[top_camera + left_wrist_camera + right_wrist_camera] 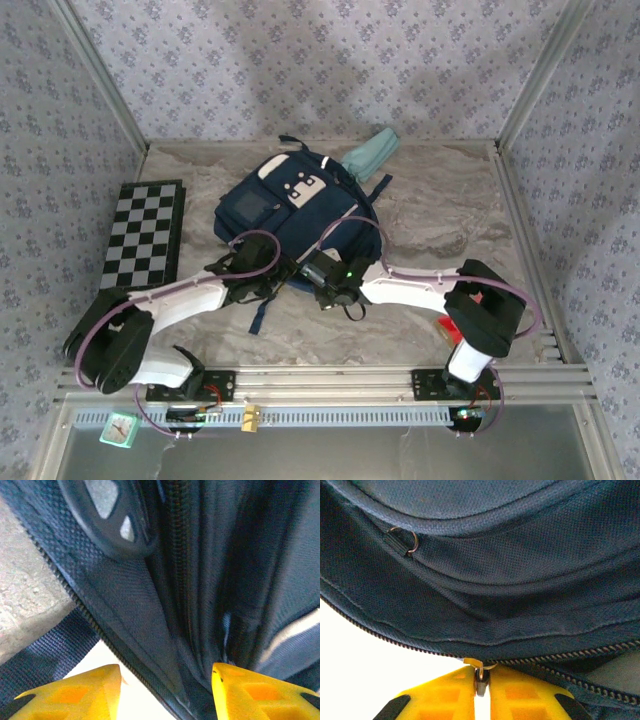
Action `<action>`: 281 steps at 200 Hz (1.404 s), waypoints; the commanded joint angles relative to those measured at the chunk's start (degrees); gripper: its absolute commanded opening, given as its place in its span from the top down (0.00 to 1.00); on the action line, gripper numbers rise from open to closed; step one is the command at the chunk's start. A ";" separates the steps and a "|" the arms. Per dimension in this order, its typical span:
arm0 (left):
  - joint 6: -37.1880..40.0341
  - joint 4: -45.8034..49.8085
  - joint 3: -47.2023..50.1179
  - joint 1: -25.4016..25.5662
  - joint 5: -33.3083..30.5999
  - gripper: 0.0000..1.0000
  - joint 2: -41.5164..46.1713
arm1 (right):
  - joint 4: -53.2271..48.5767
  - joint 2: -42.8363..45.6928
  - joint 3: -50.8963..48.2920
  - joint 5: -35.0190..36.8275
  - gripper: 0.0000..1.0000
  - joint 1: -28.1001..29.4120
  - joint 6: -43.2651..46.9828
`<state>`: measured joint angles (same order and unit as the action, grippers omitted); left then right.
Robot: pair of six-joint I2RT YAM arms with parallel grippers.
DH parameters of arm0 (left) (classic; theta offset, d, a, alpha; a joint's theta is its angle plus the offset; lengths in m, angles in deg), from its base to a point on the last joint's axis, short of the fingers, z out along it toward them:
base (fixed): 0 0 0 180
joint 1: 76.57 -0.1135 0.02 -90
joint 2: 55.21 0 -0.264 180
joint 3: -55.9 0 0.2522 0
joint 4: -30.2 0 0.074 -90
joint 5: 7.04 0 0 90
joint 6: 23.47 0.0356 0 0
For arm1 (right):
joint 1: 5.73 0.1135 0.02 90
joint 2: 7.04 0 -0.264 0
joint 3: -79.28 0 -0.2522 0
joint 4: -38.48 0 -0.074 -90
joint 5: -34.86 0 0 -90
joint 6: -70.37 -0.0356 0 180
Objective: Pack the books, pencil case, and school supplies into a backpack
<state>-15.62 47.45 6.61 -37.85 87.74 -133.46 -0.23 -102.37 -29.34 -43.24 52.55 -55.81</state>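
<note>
marbled surface, backpack lying toward 12 o'clock from right gripper clenched on its zipper pull; left gripper released.

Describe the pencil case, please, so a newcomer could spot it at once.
Find the navy backpack in the middle of the table. At its far right corner lies the pencil case, an elongated pouch. Its light teal fabric sets it apart from the navy backpack and the checkered board.

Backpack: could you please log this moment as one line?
left claw: open over backpack | right claw: shut on zipper pull | pencil case: at backpack's far edge
</note>
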 commanded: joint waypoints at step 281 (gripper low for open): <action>22.38 12.60 -10.18 -22.27 -1.17 1.00 2.08 | -5.72 12.61 -3.47 -4.35 1.00 -0.12 7.76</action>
<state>-1.46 56.46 1.01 -54.48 94.62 -132.31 -2.20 -88.58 -34.85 -43.26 49.66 -51.53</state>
